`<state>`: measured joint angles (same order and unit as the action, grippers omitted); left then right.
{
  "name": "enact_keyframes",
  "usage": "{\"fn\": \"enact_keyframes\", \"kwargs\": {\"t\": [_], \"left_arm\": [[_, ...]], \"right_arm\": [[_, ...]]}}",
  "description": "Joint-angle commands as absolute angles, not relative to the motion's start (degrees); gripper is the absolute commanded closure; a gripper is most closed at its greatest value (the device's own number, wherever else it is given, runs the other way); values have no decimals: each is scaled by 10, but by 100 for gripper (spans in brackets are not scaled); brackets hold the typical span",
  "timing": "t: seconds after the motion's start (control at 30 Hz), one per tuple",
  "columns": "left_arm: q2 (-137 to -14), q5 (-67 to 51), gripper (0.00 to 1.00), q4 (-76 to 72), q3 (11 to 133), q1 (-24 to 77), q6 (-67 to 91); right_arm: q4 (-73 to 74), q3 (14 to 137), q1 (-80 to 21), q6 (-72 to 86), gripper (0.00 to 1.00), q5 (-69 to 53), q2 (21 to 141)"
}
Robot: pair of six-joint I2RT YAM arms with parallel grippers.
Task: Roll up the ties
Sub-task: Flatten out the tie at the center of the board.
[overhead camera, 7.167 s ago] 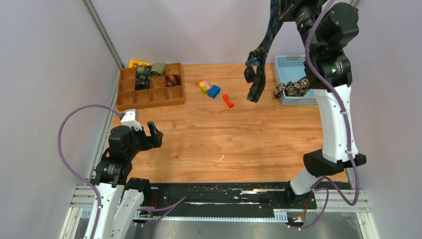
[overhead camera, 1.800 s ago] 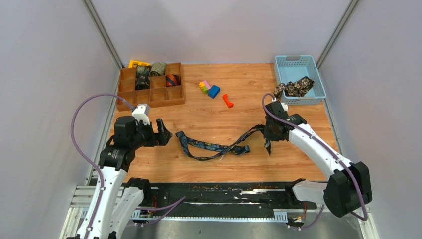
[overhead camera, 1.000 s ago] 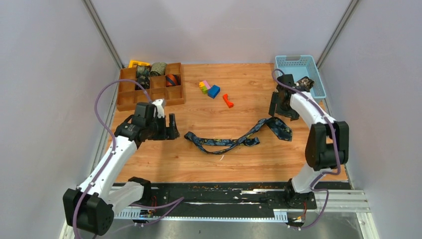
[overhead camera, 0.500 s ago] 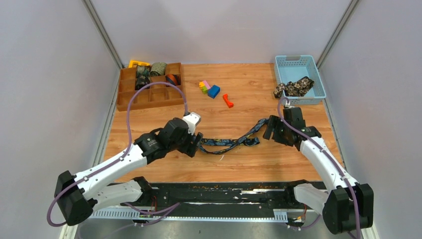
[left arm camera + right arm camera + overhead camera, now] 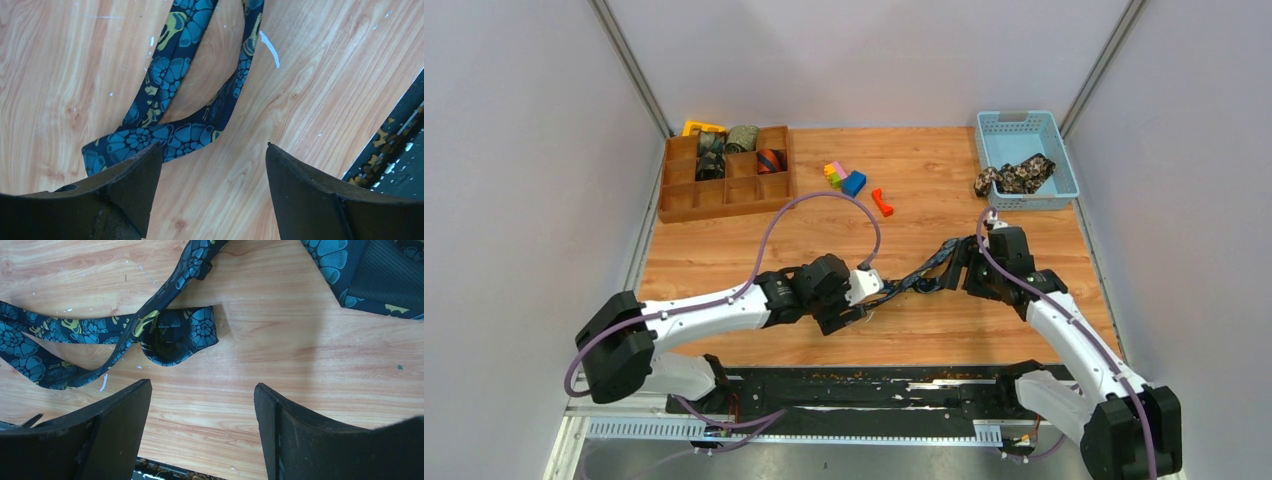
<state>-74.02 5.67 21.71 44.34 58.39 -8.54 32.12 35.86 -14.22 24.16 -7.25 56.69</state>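
Navy paisley tie (image 5: 190, 330) lies unrolled on the wooden table (image 5: 724, 240), its long axis running side to side between the arms. The left gripper (image 5: 212, 150), jaws wide and empty, hovers just above the tie's bent left end. The right gripper (image 5: 202, 385), equally wide and empty, hangs over its right half.

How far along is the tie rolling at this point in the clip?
Done: coiled ties sit in back compartments of the wooden tray. In hand: the navy paisley tie lies unrolled on the table, with the left gripper and right gripper open above it, neither gripping. Left: roll that one, then the floral tie in the blue basket.
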Motion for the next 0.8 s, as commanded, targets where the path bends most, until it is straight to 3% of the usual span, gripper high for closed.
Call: {"fn": "enact_keyframes", "kwargs": {"t": [0.0, 0.1, 0.23, 0.4, 0.43, 0.67, 0.77], "left_arm": [[-770, 28, 18, 169, 454, 586, -172], [-802, 40, 22, 163, 462, 587, -193], [-838, 50, 40, 151, 467, 587, -211], [-861, 80, 97, 152, 483, 587, -228], [-859, 92, 100, 157, 489, 587, -233], [-835, 118, 100, 199, 534, 578, -289], [-859, 70, 100, 238, 571, 537, -296]], "right_arm": [[301, 354, -146, 249, 24, -91, 535], [304, 355, -146, 246, 24, -94, 529], [317, 363, -146, 239, 24, -90, 525], [318, 362, -146, 240, 24, -93, 517], [319, 362, -146, 239, 24, -94, 516], [318, 362, -146, 240, 24, -97, 509], [316, 363, -146, 239, 24, -96, 513]]}}
